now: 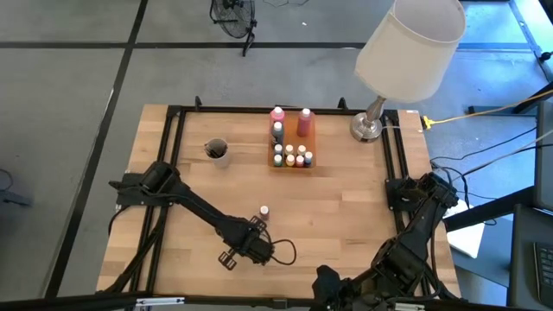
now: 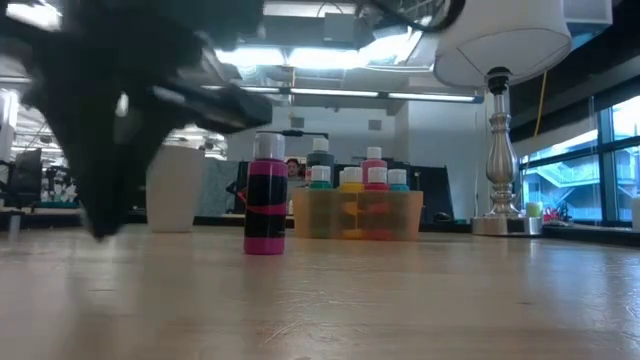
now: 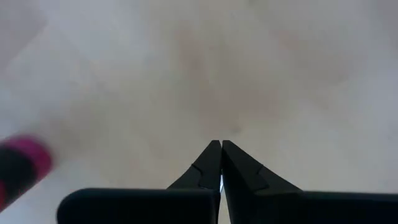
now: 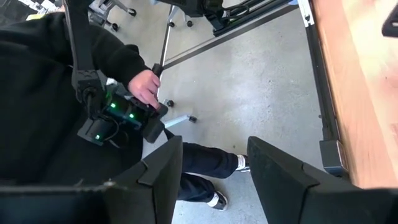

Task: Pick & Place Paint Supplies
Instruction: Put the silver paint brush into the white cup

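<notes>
One pink bottle stands loose on the table, apart from the tray where the other small bottles sit. Step in hand, as I judge it: collecting this stray for the tray. My left gripper hangs low over bare wood, fingertips pressed together, holding nothing; the bottle stands just beside it, off to one side, not between the fingers. Next move calls for spreading the fingers, shifting across to straddle the bottle, then closing below the white cap. Risk: a shut tip could knock it over. My right gripper waits at the table's near edge, a little right of the middle, fingers parted, empty, looking down at floor and a seated person.
</notes>
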